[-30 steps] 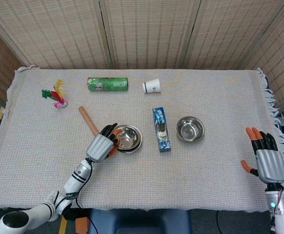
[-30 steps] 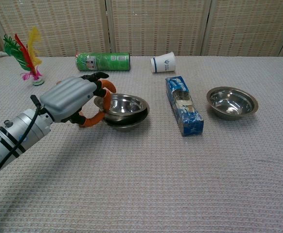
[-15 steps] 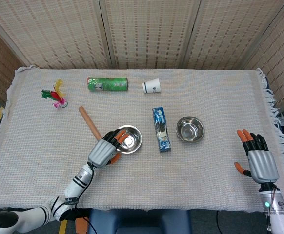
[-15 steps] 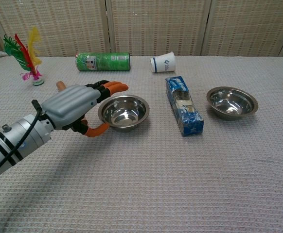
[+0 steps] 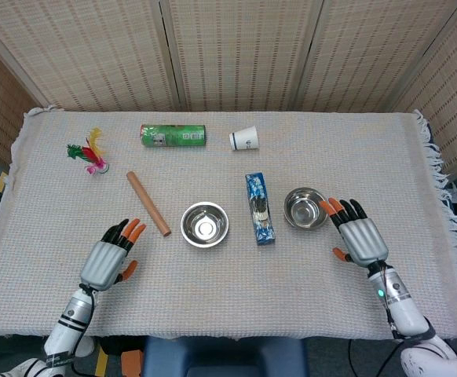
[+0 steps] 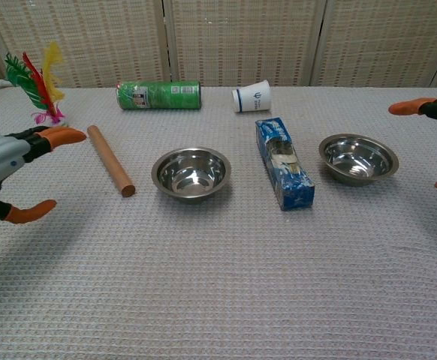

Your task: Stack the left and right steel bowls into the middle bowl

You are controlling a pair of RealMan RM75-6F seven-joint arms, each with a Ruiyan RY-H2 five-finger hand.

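A steel bowl [image 5: 204,224] stands in the middle of the cloth, also clear in the chest view [image 6: 191,172]; whether another bowl is nested in it I cannot tell now. The right steel bowl [image 5: 304,208] sits apart beyond the blue box, empty [image 6: 358,158]. My left hand [image 5: 107,261] hovers open near the front left, well clear of the middle bowl, and shows at the chest view's left edge [image 6: 4,161]. My right hand [image 5: 360,238] is open just right of the right bowl, fingers spread; only its fingertips [image 6: 429,107] enter the chest view.
A wooden rod [image 5: 148,203] lies left of the middle bowl. A blue box [image 5: 259,208] lies between the two bowls. A green can [image 5: 173,134], a tipped paper cup [image 5: 244,139] and a feather shuttlecock [image 5: 89,153] are at the back.
My left hand let go of the bowl it was lowering into the middle bowl and drew back to the front left. My right hand moved in from the right edge towards the right bowl.
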